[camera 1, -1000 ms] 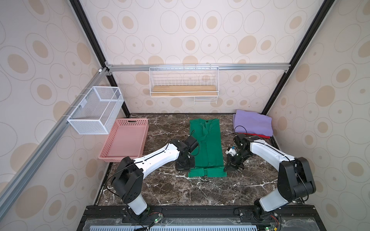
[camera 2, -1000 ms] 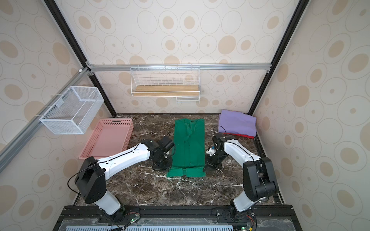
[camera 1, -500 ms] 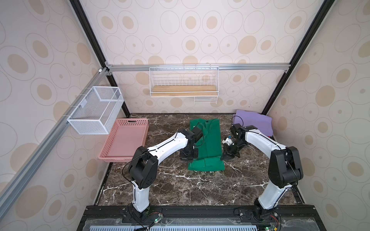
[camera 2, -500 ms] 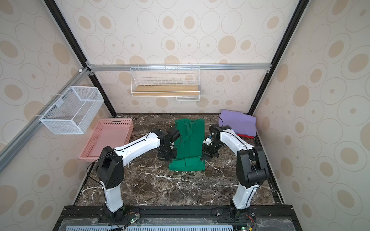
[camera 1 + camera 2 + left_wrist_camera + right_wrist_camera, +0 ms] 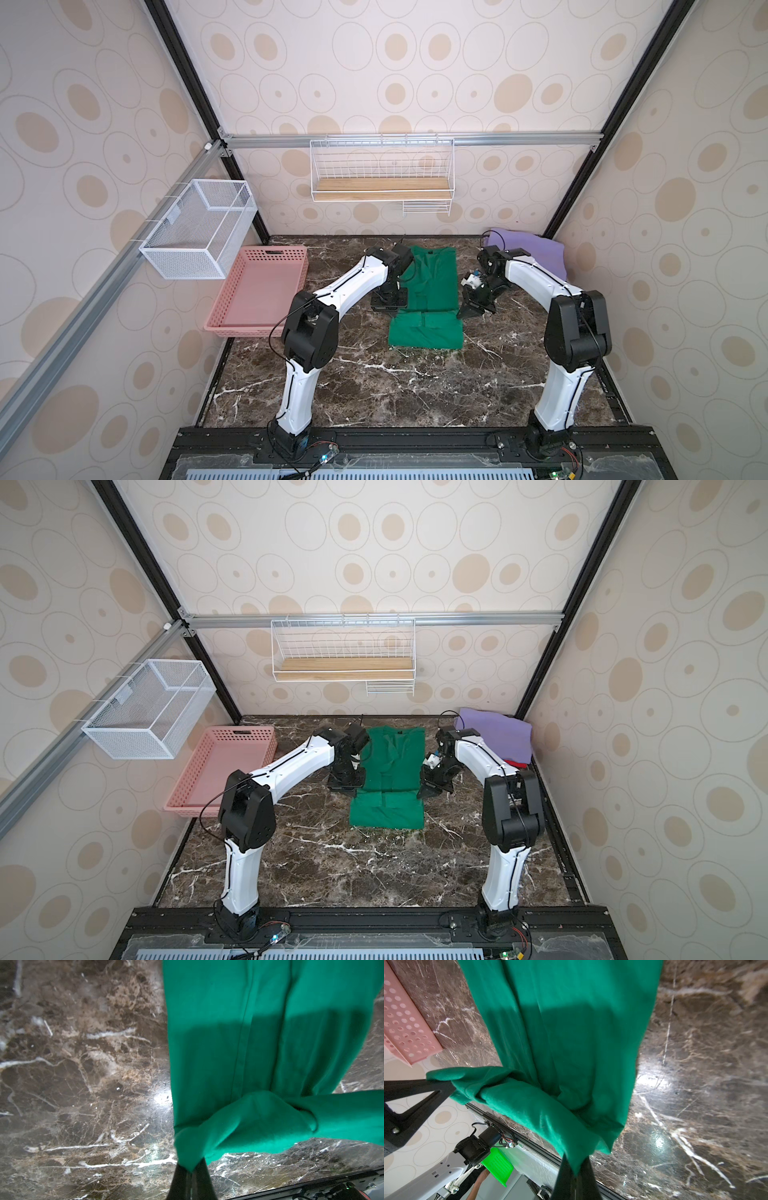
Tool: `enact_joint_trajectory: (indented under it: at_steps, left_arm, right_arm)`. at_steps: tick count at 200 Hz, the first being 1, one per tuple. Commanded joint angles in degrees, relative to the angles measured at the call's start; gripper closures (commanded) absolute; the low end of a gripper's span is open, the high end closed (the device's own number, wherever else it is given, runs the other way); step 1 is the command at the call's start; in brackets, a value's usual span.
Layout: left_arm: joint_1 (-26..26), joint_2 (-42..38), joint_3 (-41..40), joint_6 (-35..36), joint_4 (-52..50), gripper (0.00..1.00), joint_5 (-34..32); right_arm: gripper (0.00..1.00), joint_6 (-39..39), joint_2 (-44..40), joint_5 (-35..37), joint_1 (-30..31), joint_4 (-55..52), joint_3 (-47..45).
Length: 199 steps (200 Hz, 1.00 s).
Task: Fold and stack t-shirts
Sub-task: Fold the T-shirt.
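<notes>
**Green shirt pinched at both edges, mid-surface**

The green t-shirt (image 5: 430, 286) lies lengthwise in the middle of the dark marble surface (image 5: 374, 395), toward its far half, with the collar end pointing at the far wall. The left fingers (image 5: 181, 1184) are pressed together on a bunched corner of green cloth at the shirt's left edge. The right fingers (image 5: 564, 1184) are clamped just as tight on a corner at its right edge — neither pair shows any gap.

Both wrist views show the gripped edge raised clear of the surface and drawn across from one grip to the other. The cloth below it falls away in long folds and carries a shadow across its width. In both top views the two grips sit level with each other on either side of the shirt, closer to its near end than to its far end. A slightly wider band of green lies nearer than them on the marble.

The lavender t-shirt (image 5: 528, 253) lies folded in the far right corner, just beyond the right arm and apart from the green one. A sliver of the red t-shirt (image 5: 517, 763) shows under its near edge. The pink basket (image 5: 257, 291) stands at the left side of the surface — well apart from the green shirt.
</notes>
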Motion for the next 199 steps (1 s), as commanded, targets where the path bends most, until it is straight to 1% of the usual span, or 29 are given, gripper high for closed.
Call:
enact_joint_trajectory:
  at_steps: [1,60,84,117,146,193,199]
  left_arm:
    - [0.7,2.6,4.8,3.0,-3.7,1.00,-0.3]
    - [4.1,6.7,8.5,5.0,-4.0,1.00,1.3]
    - [5.4,8.2,9.9,5.3,-3.5,1.00,2.3]
    - [5.4,10.5,11.6,5.7,-1.9,1.00,4.2]
    - [5.4,12.0,10.9,5.7,0.1,1.00,5.6]
    - [5.6,15.4,13.4,7.2,0.1,0.94,5.3]
    - [5.6,15.8,13.7,7.3,0.1,0.93,5.3]
  right_arm:
    - [1.00,0.0,1.7,0.9,-0.5,-1.4,2.6]
    - [1.00,0.4,6.1,0.6,-2.1,-0.7,6.0]
    - [1.00,0.7,6.6,0.4,-2.3,0.0,5.7]
    - [1.00,0.7,9.0,0.1,-2.3,-0.2,8.1]
    - [1.00,1.3,11.1,0.5,-2.3,-0.3,10.4]
    - [1.00,2.4,11.4,1.2,-2.3,2.0,8.2]
    - [1.00,2.6,11.3,1.0,-3.8,2.5,7.6]
